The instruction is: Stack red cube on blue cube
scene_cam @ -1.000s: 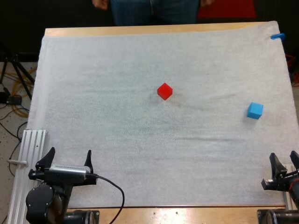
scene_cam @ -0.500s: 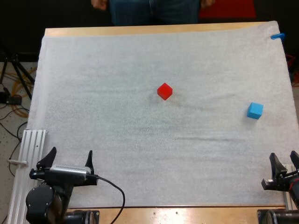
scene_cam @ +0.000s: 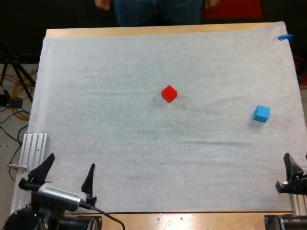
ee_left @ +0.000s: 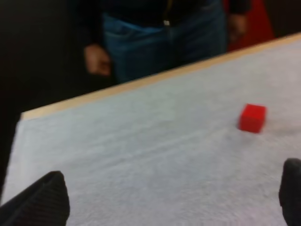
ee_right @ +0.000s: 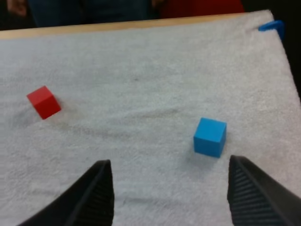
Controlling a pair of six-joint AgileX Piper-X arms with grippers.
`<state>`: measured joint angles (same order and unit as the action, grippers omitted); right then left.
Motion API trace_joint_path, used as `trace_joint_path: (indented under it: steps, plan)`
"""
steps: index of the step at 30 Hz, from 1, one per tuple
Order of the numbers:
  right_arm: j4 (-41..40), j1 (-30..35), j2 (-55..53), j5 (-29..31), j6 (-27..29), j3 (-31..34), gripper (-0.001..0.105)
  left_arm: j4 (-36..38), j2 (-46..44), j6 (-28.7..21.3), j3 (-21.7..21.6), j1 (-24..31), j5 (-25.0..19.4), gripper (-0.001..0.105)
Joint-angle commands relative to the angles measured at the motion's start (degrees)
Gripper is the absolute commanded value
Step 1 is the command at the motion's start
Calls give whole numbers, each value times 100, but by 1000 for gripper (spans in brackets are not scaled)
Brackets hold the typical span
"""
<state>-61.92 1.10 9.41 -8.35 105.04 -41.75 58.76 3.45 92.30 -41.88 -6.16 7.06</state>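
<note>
The red cube (scene_cam: 169, 93) sits near the middle of the mat (scene_cam: 110, 72), turned so that one corner points toward the near edge. The blue cube (scene_cam: 261, 113) lies well to its right and a little nearer, close to the mat's right edge. The two cubes are well apart, and nothing rests on either.

The left gripper (scene_cam: 71, 163) hangs at the mat's near left corner, its fingers (scene_cam: 89, 176) spread wide with nothing between them. The left wrist view shows the same wide gap between the two black fingers (ee_left: 44, 200), and the red cube (ee_left: 252, 117) lies far ahead on the mat, on the right finger's side.

The right gripper (scene_cam: 296, 167) is at the near right corner, by the mat's edge. In the right wrist view its fingers (ee_right: 94, 195) stand apart and hold nothing. The blue cube (ee_right: 209, 136) lies just beyond the gap, nearer the right finger, and the red cube (ee_right: 43, 101) lies farther off, beyond the left finger.

A person (scene_cam: 158, 12) stands at the far side of the table (scene_cam: 144, 31), with a hand (ee_left: 97, 60) hanging beside one leg. A metal rail (scene_cam: 32, 148) lies just off the mat's left edge, near the left gripper.
</note>
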Motion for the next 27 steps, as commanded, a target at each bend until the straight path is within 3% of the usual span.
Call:
trace_joint_path:
  steps: [1, 6, 13, 23, 27]
  plan:
    - [-40, -5, 183, -192, 19, -164, 52, 87, 175, -58, -138, -174, 45, 87]
    - [-45, -36, 808, -593, 45, -681, 52, 267, 730, -108, -684, -917, 141, 87]
    - [-458, -582, 1636, -559, 396, -1500, 52, 776, 1344, -93, -1337, -1984, 436, 87]
    - [-484, -1308, 2583, -559, 441, -2107, 53, 847, 1450, -94, -1416, -2209, 474, 87]
    - [-206, -1746, 3116, -570, 483, -2369, 68, 847, 1450, -94, -1416, -2209, 532, 87]
